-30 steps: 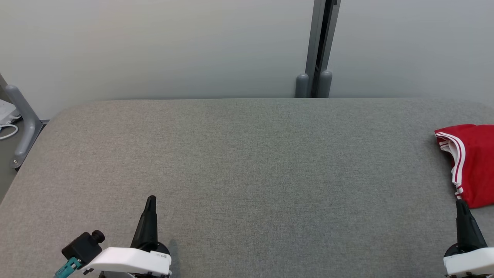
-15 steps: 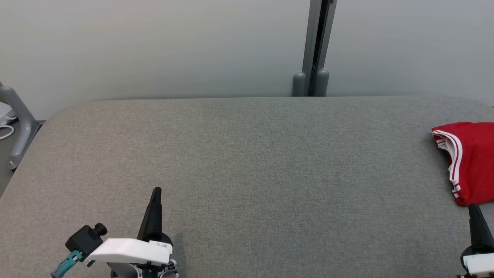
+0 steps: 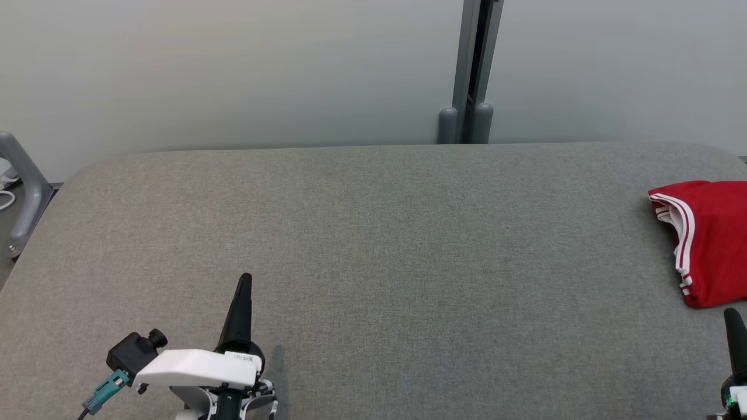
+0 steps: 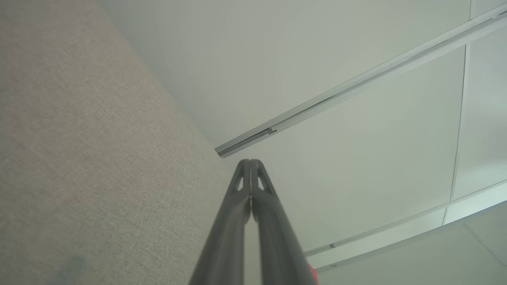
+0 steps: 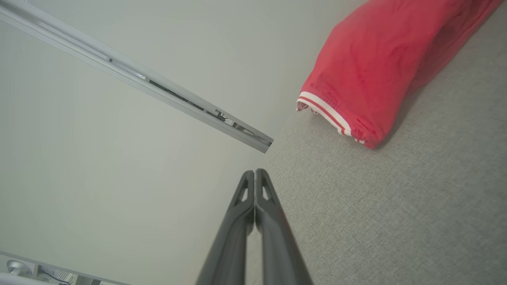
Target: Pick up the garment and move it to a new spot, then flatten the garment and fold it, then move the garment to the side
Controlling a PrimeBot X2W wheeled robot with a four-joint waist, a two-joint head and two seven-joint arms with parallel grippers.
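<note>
We are facing one grey table (image 3: 373, 233), the biggest thing here, which is stretching ahead of both sets of jaws to a pale wall beyond their tips, where one post (image 3: 467, 70) is standing. One red garment (image 3: 712, 239) is lying on the table as a compact, seemingly folded bundle, just ahead of the right jaws and apart from them by a narrow strip of bare cloth. It is lying well off to the right of the left jaws, with most of the table between. Its white-striped edge is facing the left jaws and running away from us, roughly along the line our fingers are pointing. The rest is running off the head view, so we are judging its long axis from that edge alone. In the right wrist view the garment (image 5: 376, 67) is showing ahead and to one side of the tips, untouched. We are counting two grippers with two fingers each. The left gripper (image 3: 245, 279) is hovering with its jaws pressed fully together and gripping nothing, and the right gripper (image 3: 733, 315) is likewise closed tip to tip and empty. We are judging the right arm far nearer for any reach to the garment.
</note>
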